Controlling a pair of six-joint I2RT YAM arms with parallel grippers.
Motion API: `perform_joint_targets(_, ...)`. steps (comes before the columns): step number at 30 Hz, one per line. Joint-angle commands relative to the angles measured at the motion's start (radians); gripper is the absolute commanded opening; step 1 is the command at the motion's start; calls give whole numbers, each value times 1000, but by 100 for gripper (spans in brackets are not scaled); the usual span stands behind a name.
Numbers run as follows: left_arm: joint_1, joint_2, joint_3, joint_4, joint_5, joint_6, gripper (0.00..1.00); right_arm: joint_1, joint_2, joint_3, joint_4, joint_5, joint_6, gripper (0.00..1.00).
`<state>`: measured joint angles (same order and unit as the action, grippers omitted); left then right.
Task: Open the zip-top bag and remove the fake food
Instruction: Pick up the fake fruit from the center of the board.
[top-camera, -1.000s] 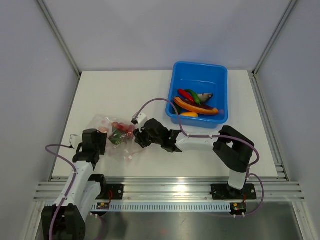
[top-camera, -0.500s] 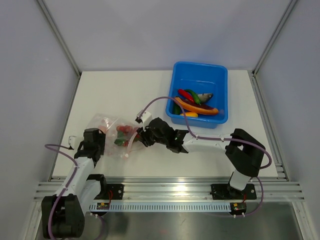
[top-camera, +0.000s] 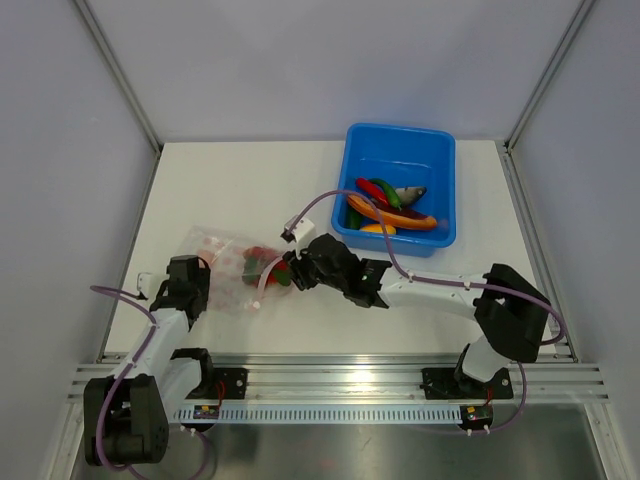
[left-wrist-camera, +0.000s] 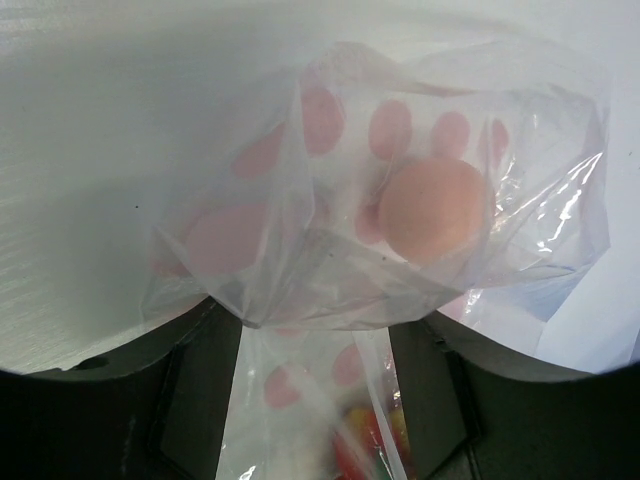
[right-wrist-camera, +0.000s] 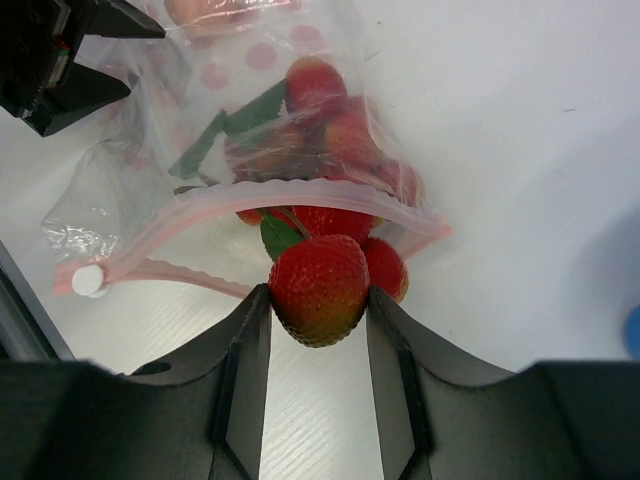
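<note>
The right end effector grips a red strawberry at the open mouth of the zip-top bag. The left end effector straddles the bag; whether it clamps, I cannot tell.

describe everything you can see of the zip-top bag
The zip-top bag is clear, crinkly plastic with pink dots, lying on the white table. Its pink zipper strip is parted, the mouth facing the right gripper, which holds a red toy strawberry there. More toys show inside. Its closed end sits between the fingers of the left gripper.
</note>
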<state>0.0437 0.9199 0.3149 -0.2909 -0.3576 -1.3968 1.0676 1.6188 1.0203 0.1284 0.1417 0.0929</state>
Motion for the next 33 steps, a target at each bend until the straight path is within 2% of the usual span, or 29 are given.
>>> perform_joint_targets(1, 8, 7, 36, 10, -49, -10, 61, -18, -86, -5, 22, 41, 14, 27)
perform_joint_targets(8, 10, 8, 44, 1, -49, -7, 60, -20, -85, 9, -38, 18, 8, 27)
perform_joint_targets(16, 8, -24, 41, 10, -20, 4, 60, -20, 38, 86, -122, -80, -7, 32)
perform_joint_targets(19, 8, -23, 44, 10, -3, 19, 60, -21, 58, 101, -156, -100, -15, 39)
perform_joint_targets(20, 8, -21, 49, 13, 3, 25, 60, -21, 56, 101, -153, -99, -15, 46)
perform_joint_targets(21, 8, -13, 52, 15, 12, 33, 60, -20, 59, 100, -151, -103, -16, 61)
perform_joint_targets(22, 8, -7, 53, 15, 17, 36, 59, -20, 56, 98, -150, -109, -24, 64)
perform_joint_targets(24, 7, 7, 58, 18, 23, 41, 59, -14, 47, 93, -139, -126, -35, 67)
perform_joint_targets(33, 5, 17, 67, 15, 46, 45, 51, 44, 85, 123, -156, -117, -85, 67)
